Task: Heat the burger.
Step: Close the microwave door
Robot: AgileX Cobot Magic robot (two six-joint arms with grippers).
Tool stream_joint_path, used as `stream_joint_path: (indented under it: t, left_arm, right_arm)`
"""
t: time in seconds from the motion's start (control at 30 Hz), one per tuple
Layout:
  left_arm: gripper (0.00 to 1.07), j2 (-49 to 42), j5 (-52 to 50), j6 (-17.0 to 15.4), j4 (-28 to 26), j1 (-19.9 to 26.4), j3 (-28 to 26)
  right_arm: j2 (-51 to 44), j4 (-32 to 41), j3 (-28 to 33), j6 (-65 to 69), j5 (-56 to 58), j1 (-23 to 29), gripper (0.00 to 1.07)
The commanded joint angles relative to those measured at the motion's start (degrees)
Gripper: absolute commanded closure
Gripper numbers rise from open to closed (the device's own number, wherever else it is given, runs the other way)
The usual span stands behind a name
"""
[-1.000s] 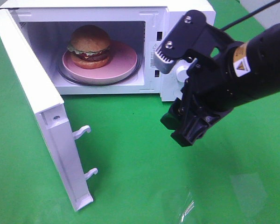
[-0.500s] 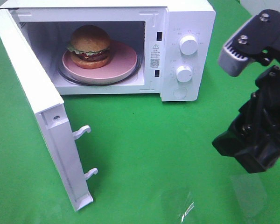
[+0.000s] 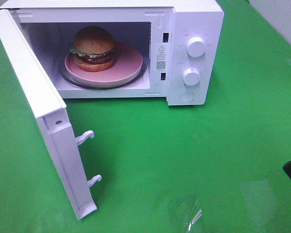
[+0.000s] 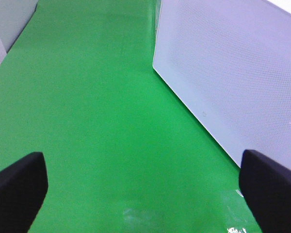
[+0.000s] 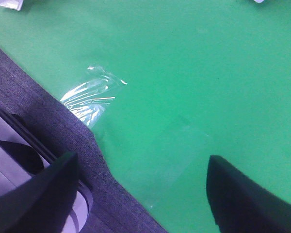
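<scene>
Left claw [image 4: 145, 194] stands spread wide over the green mat [image 4: 87, 97], with nothing between its fingertips and a white dotted panel [image 4: 233, 82] close beside one of them. Right claw [image 5: 143, 194] is likewise parted and empty, above the mat near a crinkled piece of clear film [image 5: 89, 99]. The burger [image 3: 93, 47] sits on the pink plate [image 3: 128, 63] inside the microwave [image 3: 194, 19], whose door [image 3: 34, 107] hangs open.

Burger [image 3: 93, 46] on plate [image 3: 128, 65] inside m/wave [image 3: 196, 19] at rear; door [image 3: 36, 104] fwd-L.
</scene>
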Motion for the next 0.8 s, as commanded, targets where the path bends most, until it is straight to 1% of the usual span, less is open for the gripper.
stream_joint_path:
  t: [0.03,0.13,0.2,0.3,0.33,0.37,0.4,0.43,0.53,0.6,0.63,0.67,0.7,0.73,0.77,0.8]
  left_arm:
    - [0.06,-0.9,-0.9,0.0,-0.3,0.2,-0.1]
    - [0.06,-0.9,-0.9,0.0,-0.3,0.2,-0.1]
    - [0.06,-0.9,-0.9,0.0,-0.3,0.2,-0.1]
    - [0.06,-0.9,-0.9,0.0,-0.3,0.2,-0.1]
    - [0.06,-0.9,-0.9,0.0,-0.3,0.2,-0.1]
    - [0.06,-0.9,-0.9,0.0,-0.3,0.2,-0.1]
    - [0.06,-0.9,-0.9,0.0,-0.3,0.2,-0.1]
    - [0.06,-0.9,-0.9,0.0,-0.3,0.2,-0.1]
    - [0.06,-0.9,-0.9,0.0,-0.3,0.2,-0.1]
    - [0.06,-0.9,-0.9,0.0,-0.3,0.2,-0.1]
    - [0.06,-0.9,-0.9,0.0,-0.3,0.2,-0.1]
    - [0.06,-0.9,-0.9,0.0,-0.3,0.2,-0.1]
    - [0.06,-0.9,-0.9,0.0,-0.3,0.2,-0.1]
    - [0.06,-0.9,-0.9,0.0,-0.3,0.2,-0.1]
    - [0.06,-0.9,-0.9,0.0,-0.3,0.2,-0.1]
    - [0.06,-0.9,-0.9,0.0,-0.3,0.2,-0.1]
  right_arm:
    - [-3.0,0.1,0.1,1.4,2.3,-0.1,0.36]
    - [-6.6,0.1,0.1,2.6,5.0,-0.1,0.36]
    - [-7.3,-0.1,0.1,2.6,5.6,-0.1,0.36]
    - [-11.6,-0.2,0.1,3.2,6.4,-0.1,0.36]
    - [-11.6,-0.2,0.1,3.2,6.4,-0.1,0.36]
    - [-13.9,-0.3,0.2,3.2,6.8,-0.1,0.36]
    - [-13.9,-0.3,0.2,3.2,6.8,-0.1,0.36]
    - [-16.0,-0.3,0.8,3.6,6.9,-0.2,0.36]
    - [-17.3,-0.3,1.9,4.4,6.9,-0.5,0.36]
    - [-19.4,-0.3,4.9,4.9,6.9,-3.2,0.36]
    - [-19.4,-0.3,4.9,4.9,6.9,-3.2,0.36]
    - [-21.1,-0.3,6.8,4.6,6.9,-6.0,0.36]
    - [-21.1,-0.3,6.8,4.6,6.9,-6.0,0.36]
    - [-22.9,-0.3,8.1,4.2,6.4,-8.8,0.36]
    - [-22.9,-0.3,8.1,4.2,6.4,-8.8,0.36]
    - [-24.4,-0.3,9.1,4.2,6.1,-10.9,0.36]
